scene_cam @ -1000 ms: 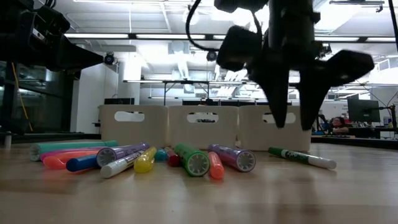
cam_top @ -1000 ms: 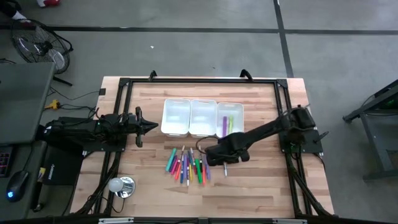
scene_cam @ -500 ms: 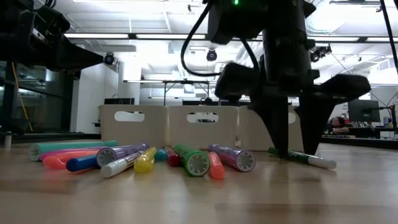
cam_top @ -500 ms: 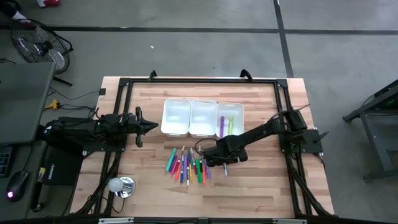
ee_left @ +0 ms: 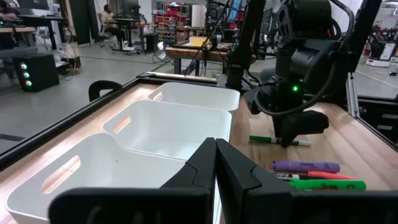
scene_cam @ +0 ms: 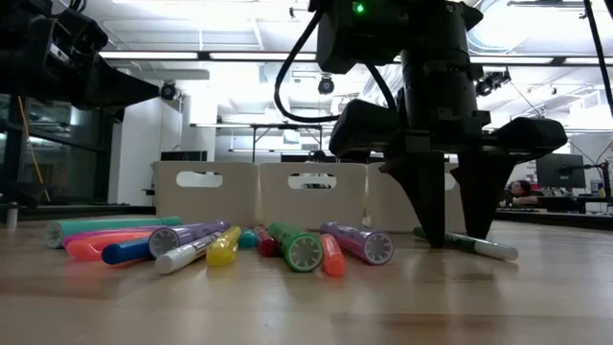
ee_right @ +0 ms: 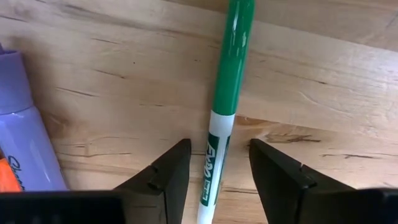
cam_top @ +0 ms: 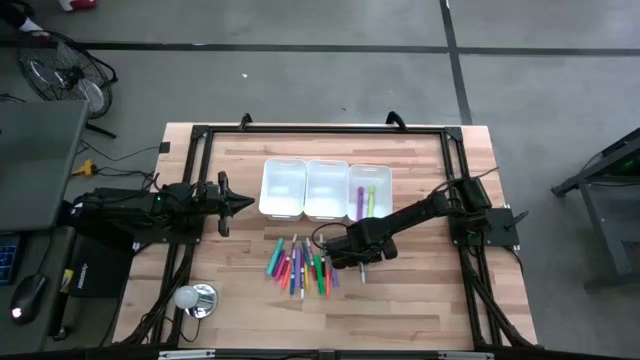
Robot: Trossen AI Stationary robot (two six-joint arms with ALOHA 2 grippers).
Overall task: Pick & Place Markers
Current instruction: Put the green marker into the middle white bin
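Note:
A green-and-white marker (ee_right: 219, 118) lies flat on the wooden table, apart from the others and just right of them. My right gripper (ee_right: 219, 152) points down over it, open, one finger on each side of its white barrel and clear of it; the low view shows the right gripper (scene_cam: 452, 235) with its tips down near the table. Several coloured markers (cam_top: 300, 265) lie side by side in a loose pile (scene_cam: 230, 244) in front of three white bins (cam_top: 325, 188). My left gripper (cam_top: 245, 204) waits shut at the table's left, level, above the wood.
The right bin holds a purple marker (cam_top: 357, 198) and a yellow-green one (cam_top: 370, 197). A purple marker (ee_right: 25, 124) from the pile lies close beside my right gripper. A round metal object (cam_top: 195, 297) sits at the near left. Black frame rails (cam_top: 320, 130) border the table.
My right gripper has come straight down onto the spot of the green-and-white marker, from well above the table until its fingers stand on either side of the marker near the wood. The marker and the pile have stayed where they were.

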